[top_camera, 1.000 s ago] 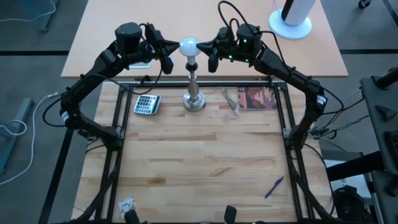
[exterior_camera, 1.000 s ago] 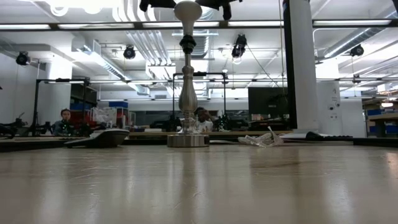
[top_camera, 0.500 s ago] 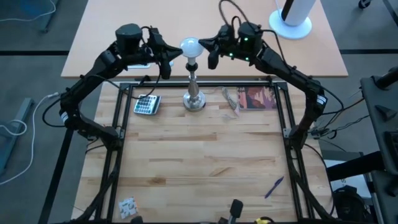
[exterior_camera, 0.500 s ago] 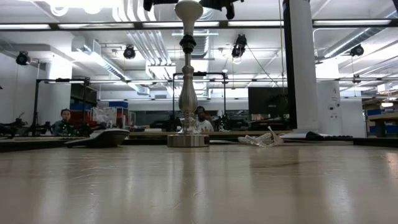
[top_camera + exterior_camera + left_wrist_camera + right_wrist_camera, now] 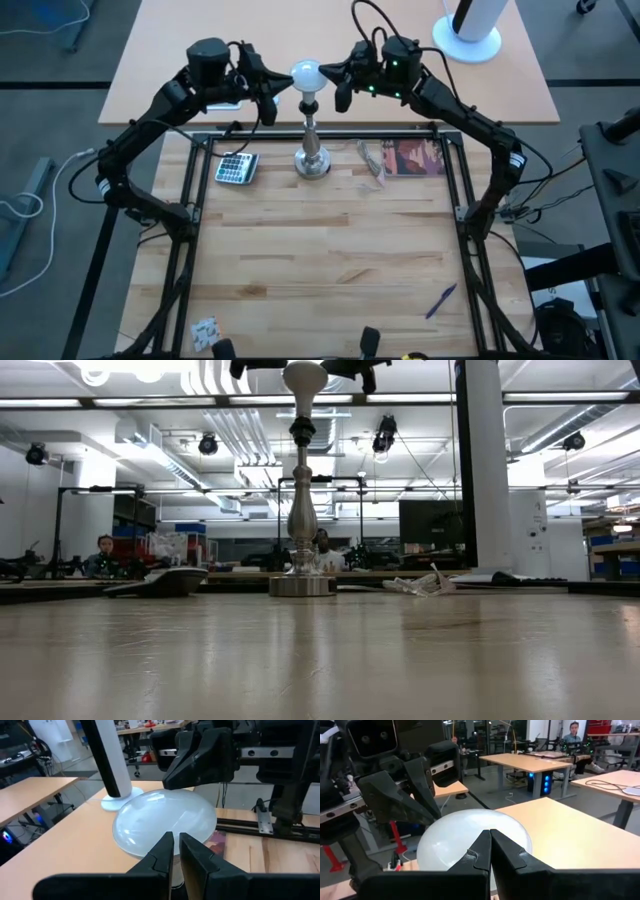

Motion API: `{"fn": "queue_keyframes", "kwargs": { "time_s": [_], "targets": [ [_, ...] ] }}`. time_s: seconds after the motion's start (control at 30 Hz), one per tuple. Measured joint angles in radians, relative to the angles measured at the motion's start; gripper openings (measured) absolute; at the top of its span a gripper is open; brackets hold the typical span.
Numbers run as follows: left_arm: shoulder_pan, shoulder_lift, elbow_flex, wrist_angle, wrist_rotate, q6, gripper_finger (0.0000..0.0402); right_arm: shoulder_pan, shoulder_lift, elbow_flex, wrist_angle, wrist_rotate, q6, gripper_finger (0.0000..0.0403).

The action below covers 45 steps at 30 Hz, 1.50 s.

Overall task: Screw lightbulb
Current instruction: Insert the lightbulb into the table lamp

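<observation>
Open workshop hall behind table. Ceiling hung with white ducts and dark spotlights, bright strip at upper left of low view. Thick white column right of centre. Dark monitor beside it. Benches with seated people at far left and centre. Pale wooden desks across right wrist view, grey floor around them.

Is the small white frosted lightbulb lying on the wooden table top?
No: the small white frosted lightbulb sits upright atop the silver stand, between both shut hands.
</observation>
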Motion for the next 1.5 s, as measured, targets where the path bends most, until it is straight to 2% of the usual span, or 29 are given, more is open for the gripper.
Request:
{"fn": "queue_keyframes", "kwargs": {
  "time_s": [0.47, 0.7, 0.97, 1.23, 1.5],
  "targets": [
    [0.002, 0.002, 0.000, 0.010, -0.101, -0.003, 0.0022, 0.015, 0.001, -0.001, 0.007, -0.049, 0.039, 0.0000],
    [0.003, 0.004, 0.001, 0.024, -0.119, -0.011, 0.0022, 0.017, 0.000, -0.002, 0.008, -0.068, 0.028, 0.0000],
    [0.002, -0.029, 0.002, 0.020, -0.098, -0.017, 0.0022, 0.016, -0.003, 0.041, -0.003, -0.056, 0.009, 0.0000],
    [0.002, -0.047, 0.003, 0.047, 0.029, -0.004, 0.0022, 0.000, -0.005, 0.060, -0.012, 0.020, -0.026, 0.0000],
    [0.002, -0.008, 0.003, 0.040, 0.020, -0.003, 0.0022, -0.016, 0.019, 0.049, -0.033, 0.025, -0.027, 0.0000]
  ]
}}
